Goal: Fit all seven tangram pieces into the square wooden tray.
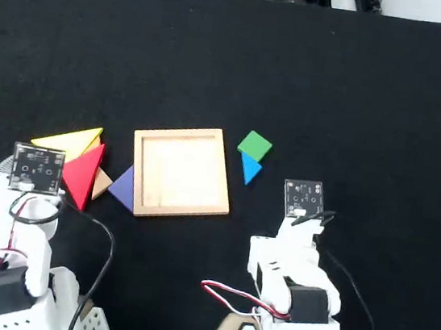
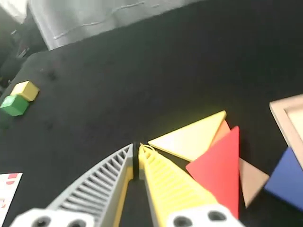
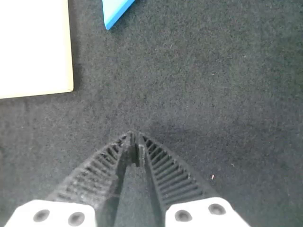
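The square wooden tray (image 1: 141, 200) lies mid-table with nothing in it; its corner shows in the left wrist view (image 2: 284, 111) and its edge in the right wrist view (image 3: 35, 47). Left of the tray sit a yellow triangle (image 1: 69, 142) (image 2: 189, 137), a red triangle (image 1: 83, 173) (image 2: 218, 165), a tan piece (image 1: 102, 183) (image 2: 251, 179) and a dark blue piece (image 1: 124, 187) (image 2: 289, 177). Right of the tray lie a green square (image 1: 255, 146) and a light blue triangle (image 1: 249, 168) (image 3: 116, 9). My left gripper (image 2: 136, 151) is shut, just short of the yellow triangle. My right gripper (image 3: 133, 139) is shut above bare cloth.
Black cloth covers the table. On the cloth at the left in the left wrist view sit a small yellow block (image 2: 26, 90) and a green block (image 2: 13, 105). Both arm bases (image 1: 20, 269) (image 1: 292, 297) stand at the near edge.
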